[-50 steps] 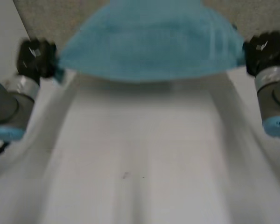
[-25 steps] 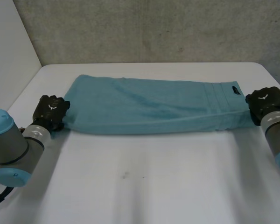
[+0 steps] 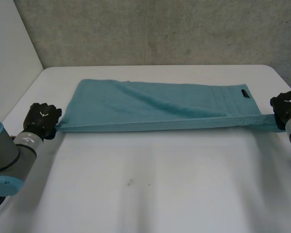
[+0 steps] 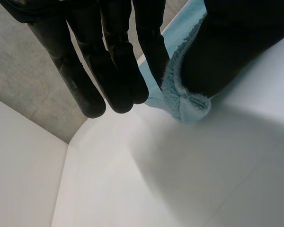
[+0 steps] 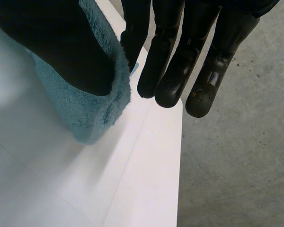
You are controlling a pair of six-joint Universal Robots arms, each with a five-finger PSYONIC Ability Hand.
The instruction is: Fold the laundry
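Towel [image 3: 160, 109] position, head view: we find the teal towel laid lengthwise across the far half of the white counter [image 3: 160, 194], spanning it from left to right. Its near edge runs as one straight, taut line between the two hands. The far part lies flat, and a soft ridge crosses it from far left to near right. A small black label [image 3: 245, 93] sits near the far right corner. The left hand [image 3: 41, 119] holds the near left corner just above the counter. The right hand [image 3: 287, 104] holds the near right corner at the counter's right edge. A grey wall [image 3: 160, 29] stands behind the counter.

Left wrist view: we see the left hand [image 4: 116, 61] grasping the towel [image 4: 187, 104]. The thumb [image 4: 227, 47] presses the cloth against the nearest of the fingers [image 4: 151, 52], and a tuft of the corner pokes out past the thumb tip. The remaining fingers extend straight, clear of the cloth, above the counter [image 4: 156, 179].

Right wrist view: we see the right hand [image 5: 170, 61] grasping the towel [image 5: 92, 113] in the same manner. The thumb [image 5: 61, 47] clamps the cloth against the nearest finger and the other fingers extend straight. The counter [image 5: 132, 179] edge lies below the fingertips, with grey floor [image 5: 236, 165] beyond.
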